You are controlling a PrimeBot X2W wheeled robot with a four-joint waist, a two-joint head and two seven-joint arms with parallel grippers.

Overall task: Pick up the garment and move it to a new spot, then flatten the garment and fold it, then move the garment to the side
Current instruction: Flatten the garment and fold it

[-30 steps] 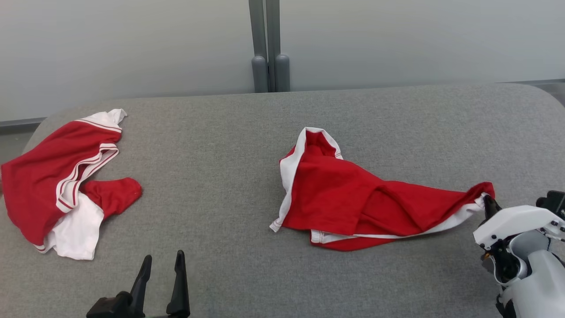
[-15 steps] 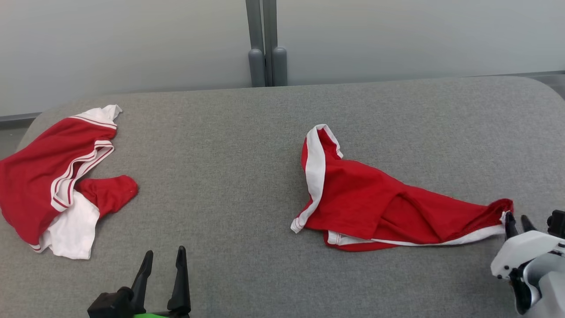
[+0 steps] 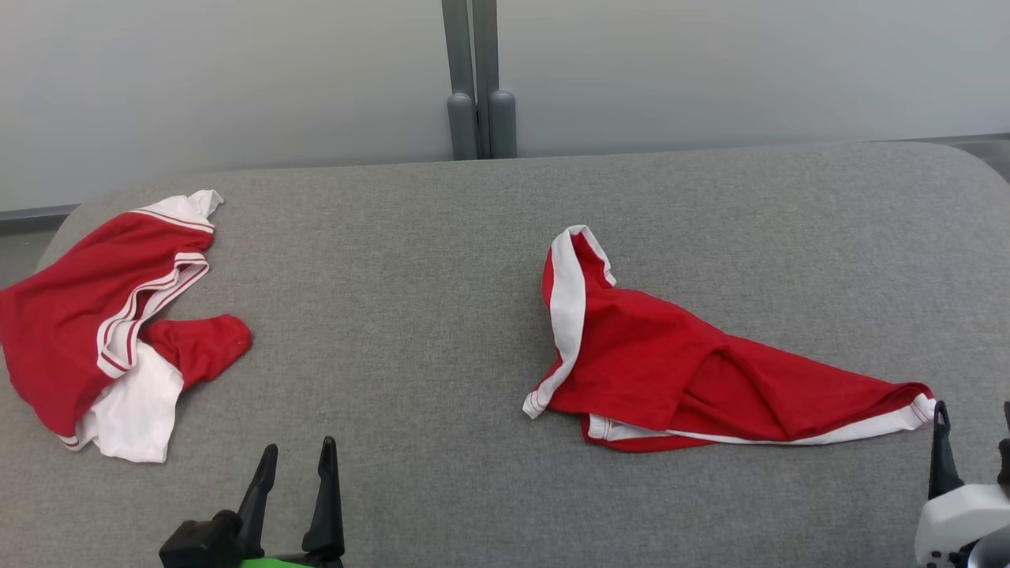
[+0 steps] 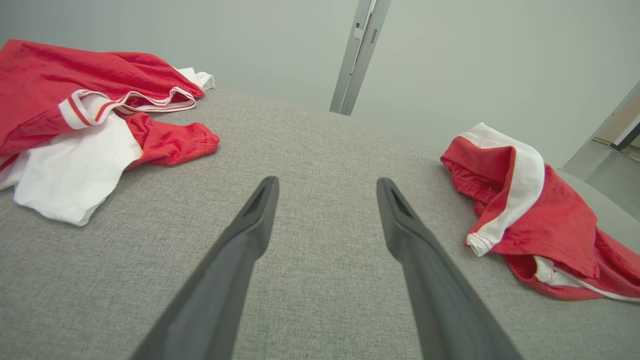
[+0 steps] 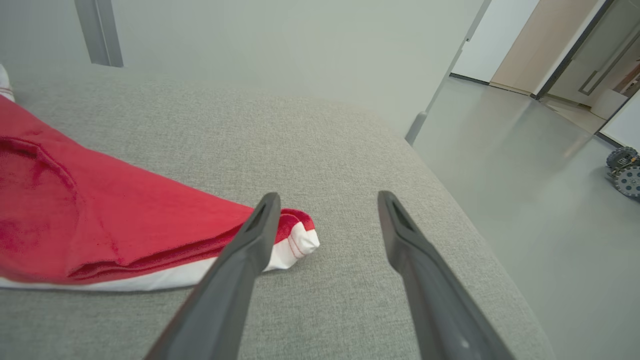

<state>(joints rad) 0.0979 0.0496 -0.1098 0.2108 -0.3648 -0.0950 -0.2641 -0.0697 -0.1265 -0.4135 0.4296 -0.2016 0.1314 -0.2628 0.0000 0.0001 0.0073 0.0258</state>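
Note:
A red garment (image 3: 678,363) with white trim lies stretched out on the grey fabric table (image 3: 394,260), right of centre, its tapered corner (image 3: 919,406) pointing right. My right gripper (image 3: 972,442) stands open just below and right of that corner, holding nothing. In the right wrist view the garment (image 5: 100,210) ends beside the left finger of that gripper (image 5: 327,197), just inside the gap. My left gripper (image 3: 298,450) is open at the table's front. In the left wrist view it (image 4: 326,181) points at bare table, with the garment (image 4: 540,220) to its right.
A second red and white garment (image 3: 71,315) lies crumpled at the table's far left, also in the left wrist view (image 4: 75,100). A grey post (image 3: 477,79) stands behind the table. The table's rounded right edge drops to the floor (image 5: 500,150).
My right gripper dragged the garment's corner to the right, let it go and drew back toward the lower right, now open. The garment lies longer and flatter. The left gripper held still.

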